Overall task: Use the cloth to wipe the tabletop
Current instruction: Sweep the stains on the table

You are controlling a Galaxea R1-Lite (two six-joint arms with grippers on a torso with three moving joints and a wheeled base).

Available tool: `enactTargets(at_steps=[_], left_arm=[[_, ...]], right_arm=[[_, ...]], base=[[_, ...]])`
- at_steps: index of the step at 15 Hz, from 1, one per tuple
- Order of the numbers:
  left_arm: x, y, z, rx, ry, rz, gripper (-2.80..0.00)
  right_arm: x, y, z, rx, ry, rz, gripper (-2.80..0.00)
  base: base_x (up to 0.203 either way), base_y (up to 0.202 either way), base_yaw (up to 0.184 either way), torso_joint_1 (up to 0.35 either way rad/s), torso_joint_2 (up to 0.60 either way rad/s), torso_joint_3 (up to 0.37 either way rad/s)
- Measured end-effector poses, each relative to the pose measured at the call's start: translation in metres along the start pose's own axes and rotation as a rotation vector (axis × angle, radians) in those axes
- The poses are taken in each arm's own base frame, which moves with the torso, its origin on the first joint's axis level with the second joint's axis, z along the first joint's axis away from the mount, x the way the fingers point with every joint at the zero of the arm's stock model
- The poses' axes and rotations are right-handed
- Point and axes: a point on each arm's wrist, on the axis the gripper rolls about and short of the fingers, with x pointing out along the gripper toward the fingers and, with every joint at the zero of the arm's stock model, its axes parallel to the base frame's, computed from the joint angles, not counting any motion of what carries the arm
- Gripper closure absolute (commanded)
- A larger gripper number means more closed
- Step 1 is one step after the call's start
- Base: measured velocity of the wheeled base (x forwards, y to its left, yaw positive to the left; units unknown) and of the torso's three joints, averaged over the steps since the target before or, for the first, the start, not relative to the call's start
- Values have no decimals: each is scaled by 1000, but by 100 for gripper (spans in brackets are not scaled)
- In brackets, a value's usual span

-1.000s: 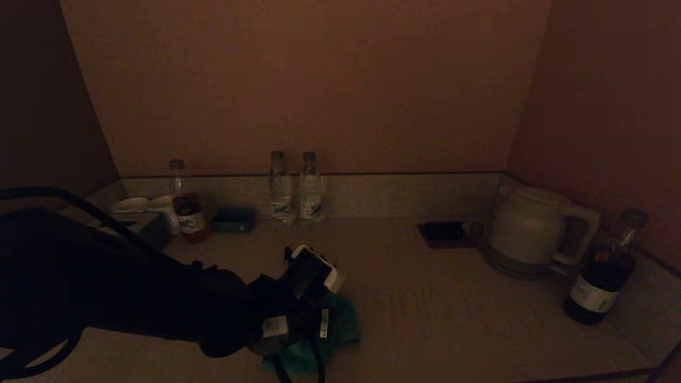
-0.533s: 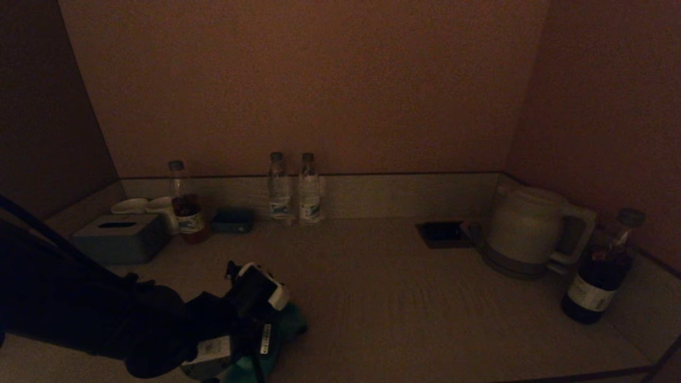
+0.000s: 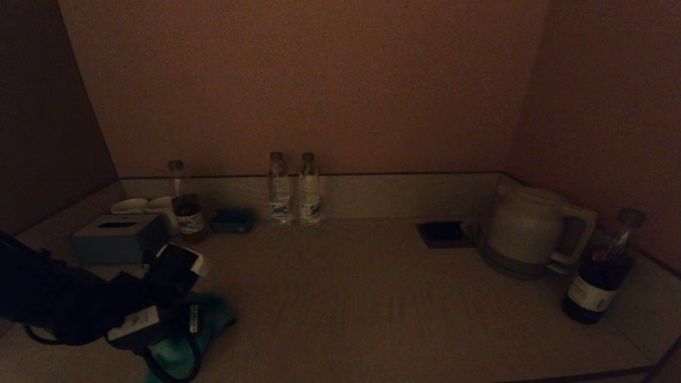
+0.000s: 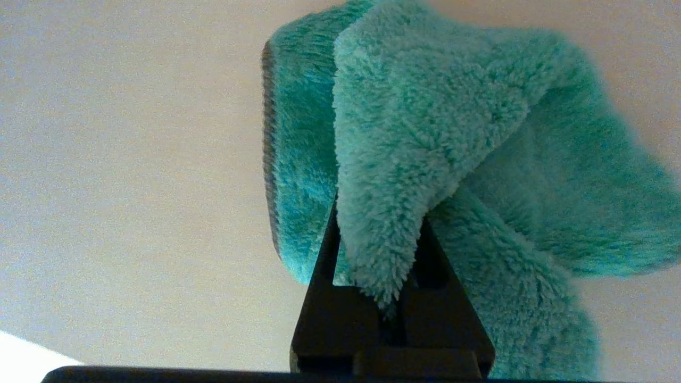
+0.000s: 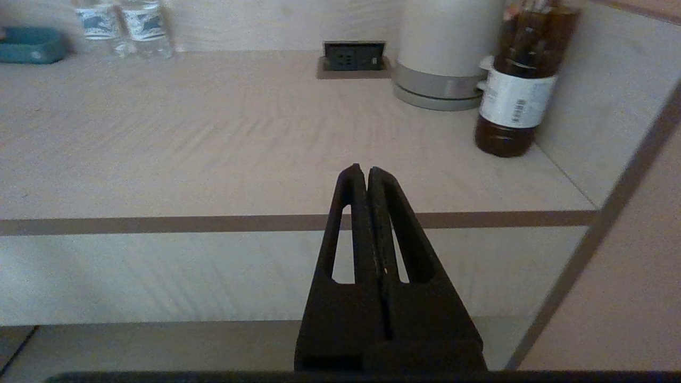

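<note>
Left gripper (image 3: 178,332) has swept the cloth (image 3: 183,346) way over leftward since 1 second ago, now just in front of the tissue box (image 3: 118,238). Jaws are pinched tight on a bunched fold, so the rest drags flat on the tabletop (image 3: 372,298). Right gripper (image 5: 367,175) hangs back, fingers closed, empty.

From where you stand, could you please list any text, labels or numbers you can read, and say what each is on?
No text can be read.
Dark bottle: white label with a barcode, print too small.
Two water bottles: labels blurred.
Tea bottle: label too dim.
Left gripper: white stickers on the body, unreadable.
Kettle, power socket: no marking visible.
</note>
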Motion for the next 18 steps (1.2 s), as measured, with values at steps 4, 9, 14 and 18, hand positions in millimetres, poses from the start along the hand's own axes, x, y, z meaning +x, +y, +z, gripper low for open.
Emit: enactTargets(at_steps=[4, 9, 14, 18], left_arm=[[12, 47, 7, -107, 24, 107, 0], [29, 99, 10, -220, 56, 286, 0], [43, 131, 23, -289, 64, 368, 0], [64, 159, 30, -338, 73, 447, 0]], right_arm=[[0, 0, 0, -1, -1, 0, 0], [0, 0, 0, 0, 0, -1, 0], [0, 0, 0, 0, 0, -1, 0], [0, 0, 0, 0, -1, -1, 0]], base=[[0, 0, 0, 0, 0, 0], [0, 0, 0, 0, 0, 0], [0, 0, 0, 0, 0, 0], [0, 0, 0, 0, 0, 0]])
